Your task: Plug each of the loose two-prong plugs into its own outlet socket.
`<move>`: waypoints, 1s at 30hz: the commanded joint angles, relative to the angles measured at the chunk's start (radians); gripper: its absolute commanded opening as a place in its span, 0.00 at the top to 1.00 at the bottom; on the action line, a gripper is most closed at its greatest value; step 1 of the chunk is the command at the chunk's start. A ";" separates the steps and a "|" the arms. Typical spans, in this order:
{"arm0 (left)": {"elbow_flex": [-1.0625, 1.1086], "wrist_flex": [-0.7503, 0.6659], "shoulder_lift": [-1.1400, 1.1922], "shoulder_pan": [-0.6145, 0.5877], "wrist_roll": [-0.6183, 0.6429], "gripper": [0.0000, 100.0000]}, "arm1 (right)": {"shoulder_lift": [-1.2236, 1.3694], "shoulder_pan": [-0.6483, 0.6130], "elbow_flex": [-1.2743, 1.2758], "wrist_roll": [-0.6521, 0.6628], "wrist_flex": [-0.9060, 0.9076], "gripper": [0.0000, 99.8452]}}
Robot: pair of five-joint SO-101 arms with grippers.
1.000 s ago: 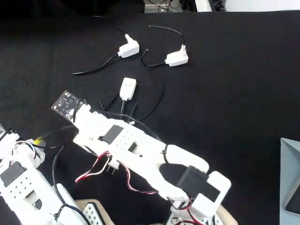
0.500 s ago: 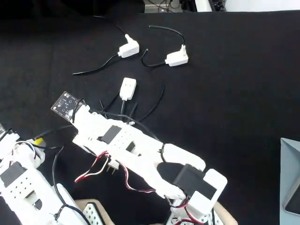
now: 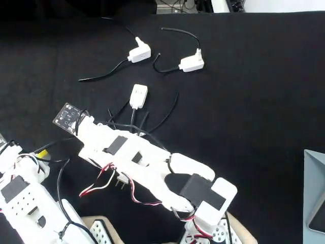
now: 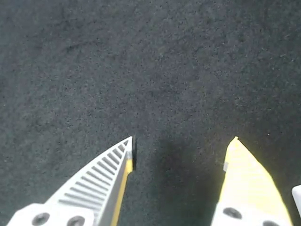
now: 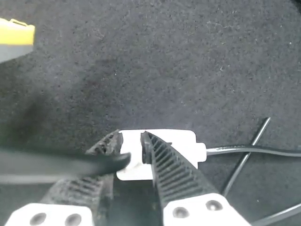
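Observation:
Over bare black cloth, my left gripper (image 4: 183, 139) stands open with nothing between its fingers; its yellow fingertip (image 3: 40, 152) shows at the table's near left. My right gripper (image 5: 130, 137) is closed to a narrow gap on the end of a white plug (image 5: 174, 146), whose black cable (image 5: 244, 149) trails away. In the high view the right arm (image 3: 132, 152) lies across the table's near middle and hides that gripper. Two white plug pieces (image 3: 138, 52) (image 3: 192, 62) lie at the far side, and a third white piece (image 3: 138, 95) lies nearer.
Loose black cables (image 3: 167, 114) lie beside the right arm. A small white part with two metal prongs (image 3: 120, 183) shows under the arm, among red wires. A grey box (image 3: 315, 188) stands at the right edge. The table's right half is mostly bare cloth.
The right arm has shifted slightly left and toward the near edge, its tip nearing the left arm. The three white pieces at the far side have not moved.

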 commanded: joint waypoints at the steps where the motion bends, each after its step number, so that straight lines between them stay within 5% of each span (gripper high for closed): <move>1: -0.007 -0.014 -0.012 0.010 0.000 0.69 | 0.015 0.003 0.002 0.012 0.006 0.99; 5: -0.007 -0.012 -0.012 0.010 0.000 0.69 | -0.007 -0.002 -0.007 0.012 0.038 0.96; 10: -0.007 -0.012 -0.012 0.010 0.000 0.69 | -0.113 0.000 -0.067 0.009 0.204 0.73; 13: -0.015 -0.012 -0.012 0.010 0.000 0.69 | -0.214 -0.003 -0.104 0.008 0.301 0.69; 22: -0.157 0.135 -0.012 0.039 -0.003 0.69 | -0.581 -0.005 -0.107 0.006 0.568 0.86; 26: -0.265 0.281 -0.012 0.168 -0.089 0.69 | -0.693 0.043 -0.107 0.006 0.707 0.99; 30: -0.292 0.334 -0.012 0.335 -0.143 0.69 | -0.774 0.173 -0.105 0.006 0.825 0.99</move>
